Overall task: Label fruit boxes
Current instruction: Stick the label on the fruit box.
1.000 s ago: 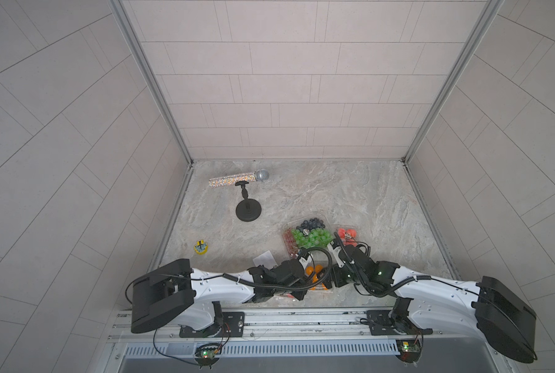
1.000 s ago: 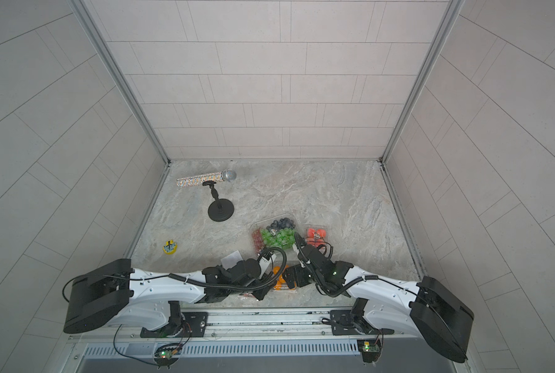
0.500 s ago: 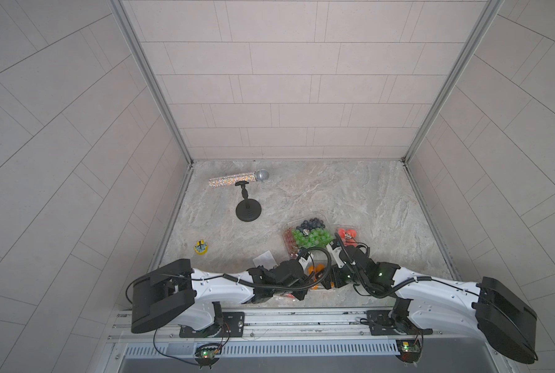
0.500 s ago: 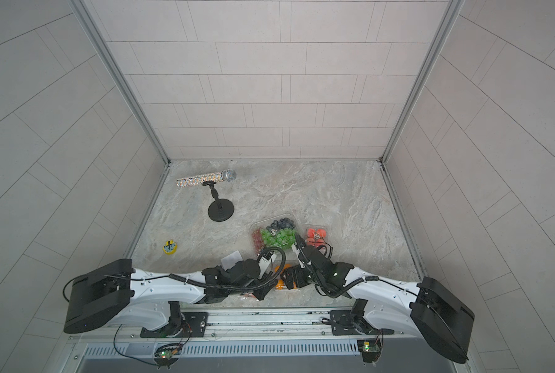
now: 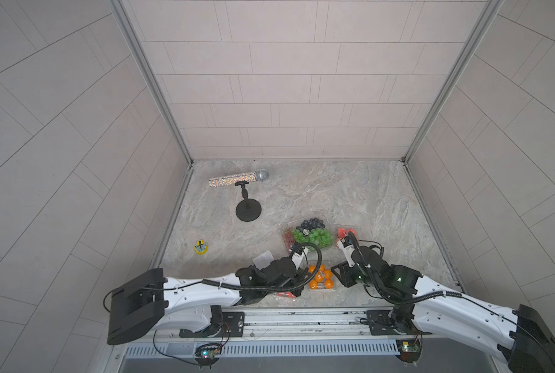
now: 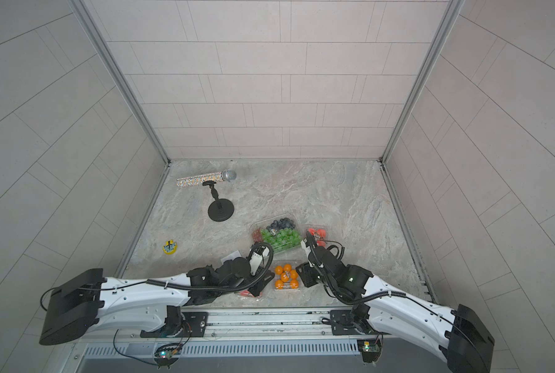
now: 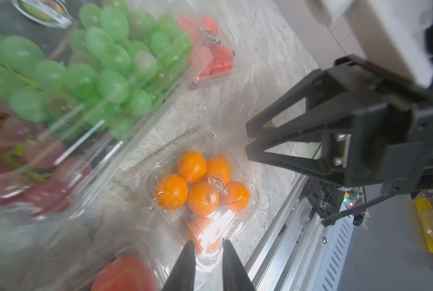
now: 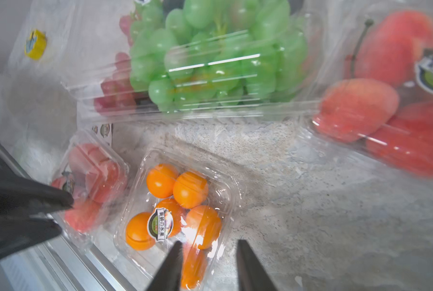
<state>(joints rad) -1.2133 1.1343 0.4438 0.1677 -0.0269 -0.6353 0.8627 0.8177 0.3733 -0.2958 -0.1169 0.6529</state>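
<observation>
Four clear fruit boxes lie near the table's front. The large one point(image 5: 311, 234) holds green grapes and blueberries, and a small red-fruit box point(image 5: 345, 232) sits right of it. The oranges box point(image 5: 321, 277) point(image 8: 175, 201) carries a round sticker point(image 8: 160, 224). Another red-fruit box point(image 8: 92, 181) lies left of the oranges, partly under my left arm. My left gripper point(image 7: 207, 243) hovers by that red box with a narrow gap and nothing visibly between its jaws. My right gripper point(image 8: 209, 243) hangs over the right corner of the oranges box, jaws apart and empty.
A white sticker sheet point(image 5: 263, 258) lies left of the grape box. A microphone on a black stand point(image 5: 248, 210) is at the back left, and a small yellow object point(image 5: 200, 248) sits near the left wall. The metal rail point(image 5: 302, 313) runs along the front edge.
The right gripper's jaws have narrowed from wide open. Both arms have drawn back and apart, and the boxes have not moved.
</observation>
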